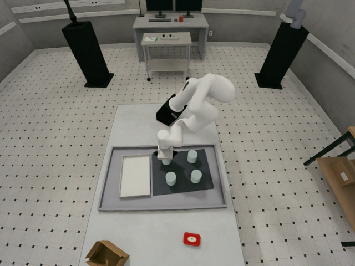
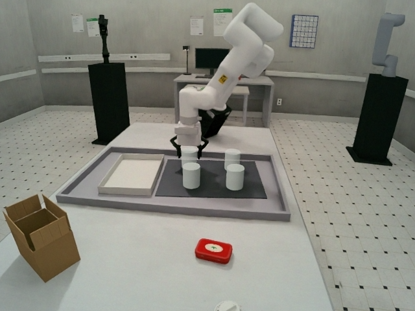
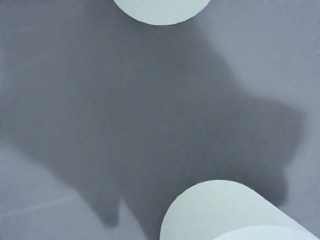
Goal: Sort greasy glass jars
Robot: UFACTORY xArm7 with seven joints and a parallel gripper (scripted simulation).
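Observation:
Several pale glass jars stand upright on the dark drying mat. My gripper is open, and its fingers straddle the top of the back-left jar, which is mostly hidden under the wrist in the overhead view. I cannot tell whether the fingers touch it. The front-left jar, the back-right jar and the front-right jar stand apart from it. The white tray left of the mat is empty. The wrist view shows parts of two jars on the mat, but no fingers.
Mat and tray lie inside a raised grey frame. A red tin and an open cardboard box sit near the table's front. The black arm base is behind the frame.

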